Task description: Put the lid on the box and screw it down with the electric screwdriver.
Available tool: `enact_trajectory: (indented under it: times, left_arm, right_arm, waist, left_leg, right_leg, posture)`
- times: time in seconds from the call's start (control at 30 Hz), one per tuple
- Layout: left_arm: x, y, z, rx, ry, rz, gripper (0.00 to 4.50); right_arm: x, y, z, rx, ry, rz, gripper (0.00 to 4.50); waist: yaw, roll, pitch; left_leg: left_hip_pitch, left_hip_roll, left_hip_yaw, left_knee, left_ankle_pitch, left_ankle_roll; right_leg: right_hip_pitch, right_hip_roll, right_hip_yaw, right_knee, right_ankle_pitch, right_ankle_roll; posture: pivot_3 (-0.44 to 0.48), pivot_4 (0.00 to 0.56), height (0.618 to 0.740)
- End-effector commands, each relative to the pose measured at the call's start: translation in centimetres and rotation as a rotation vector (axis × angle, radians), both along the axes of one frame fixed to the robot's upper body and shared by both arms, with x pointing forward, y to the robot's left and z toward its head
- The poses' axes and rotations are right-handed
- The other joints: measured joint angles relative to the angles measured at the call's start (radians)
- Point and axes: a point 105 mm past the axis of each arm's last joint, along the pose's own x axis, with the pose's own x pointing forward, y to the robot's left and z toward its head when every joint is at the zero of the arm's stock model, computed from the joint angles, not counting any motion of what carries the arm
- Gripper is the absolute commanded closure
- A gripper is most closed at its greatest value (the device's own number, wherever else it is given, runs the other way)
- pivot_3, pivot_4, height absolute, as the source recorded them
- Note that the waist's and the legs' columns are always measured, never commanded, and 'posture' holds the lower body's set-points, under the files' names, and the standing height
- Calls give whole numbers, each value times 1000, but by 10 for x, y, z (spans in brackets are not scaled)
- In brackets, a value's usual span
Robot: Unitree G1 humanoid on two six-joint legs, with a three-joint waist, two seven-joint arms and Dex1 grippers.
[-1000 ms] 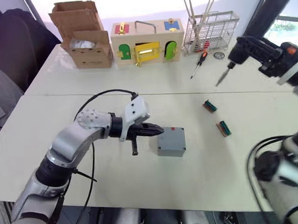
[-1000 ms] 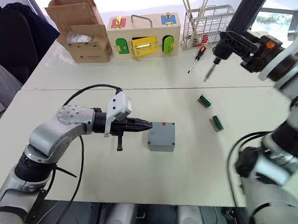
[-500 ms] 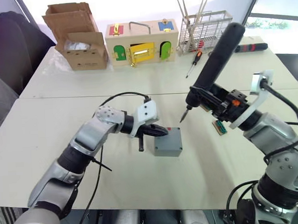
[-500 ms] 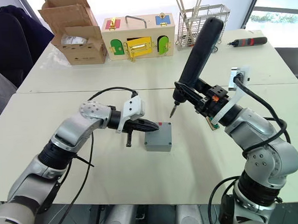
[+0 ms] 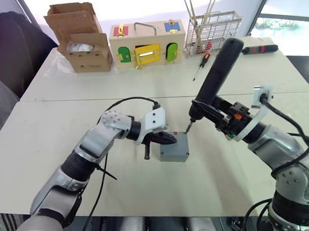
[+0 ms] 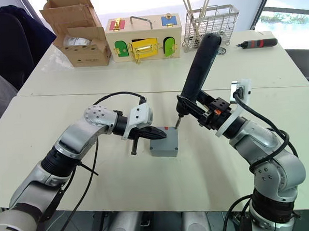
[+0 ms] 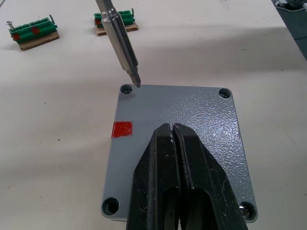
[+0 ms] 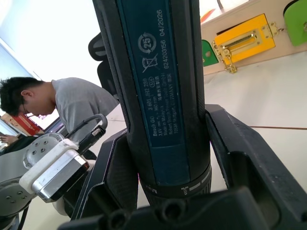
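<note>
Closed left fingers (image 7: 173, 143) flat on the lid (image 7: 192, 112), screwdriver bit (image 7: 135, 79) just beyond.

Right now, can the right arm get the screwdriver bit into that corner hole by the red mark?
Probably yes. The bit hangs just beside the hole, nothing between them. The left gripper presses shut on the lid further back, clear of that corner.

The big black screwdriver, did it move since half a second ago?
Yes. The electric screwdriver has come down toward the box; its bit now sits at a corner hole of the lid, where before it hung off to the side.
</note>
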Motion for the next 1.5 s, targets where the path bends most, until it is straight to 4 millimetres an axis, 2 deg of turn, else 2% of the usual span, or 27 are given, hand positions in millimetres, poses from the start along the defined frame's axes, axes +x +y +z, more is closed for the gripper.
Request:
enact_trajectory:
  times: [0.03,0.53,0.67,0.8,0.87,0.97,1.27,1.4,1.5]
  left_arm:
    - [-1,5,-12,43,27,20,4500]
    - [-1,4,-12,34,22,32,4500]
    - [-1,4,-12,33,22,33,4500]
    - [-1,5,-15,49,27,36,4500]
    - [-2,5,-20,65,30,36,4500]
    - [-4,5,-24,69,38,38,4500]
    - [-4,8,-30,71,58,56,4500]
    - [-3,8,-30,69,59,64,4500]
    - [-3,8,-29,67,59,69,4500]
  right_arm:
    - [-4,2,14,7,-81,10,2627]
    - [3,2,7,-39,-76,-4,2627]
    - [0,9,-4,-97,-59,35,2627]
    - [-13,36,-26,-188,-44,146,2627]
    - [-15,42,-36,-207,-39,161,2627]
    - [-13,43,-50,-187,6,157,2627]
    - [-9,39,-68,-184,44,133,2627]
    - [-9,40,-70,-196,43,145,2627]
    - [-9,41,-71,-195,42,149,2627]
  waist:
    - [0,0,0]
    - [1,0,0]
    - [1,-1,0]
    - [0,-4,-2]
    - [0,-8,-5]
    - [0,-15,-14]
    - [0,-22,-24]
    - [0,-24,-27]
    - [0,-25,-29]
  left_leg:
    - [0,0,0,0,0,0]
    - [0,0,0,0,0,0]
    - [0,0,0,0,0,0]
    - [4,0,0,0,-2,3]
    - [9,0,0,-2,-3,5]
    - [17,2,0,-6,-5,9]
    - [22,3,0,-12,-5,8]
    - [31,3,0,-18,-6,9]
    - [32,3,0,-18,-6,9]
  right_leg:
    - [0,0,0,0,0,0]
    - [0,0,0,0,0,0]
    - [1,0,0,0,0,0]
    - [4,0,0,-1,0,0]
    - [10,2,0,-8,0,0]
    - [17,3,0,-12,-1,0]
    - [20,3,0,-14,-1,0]
    - [27,2,0,-16,-2,-1]
    - [28,2,1,-16,-3,-3]
  posture:
    - [0,150,735]
    - [0,150,735]
    - [0,150,735]
    - [0,150,735]
    - [0,150,735]
    - [0,150,735]
    - [0,150,735]
    - [0,150,735]
    - [0,150,735]
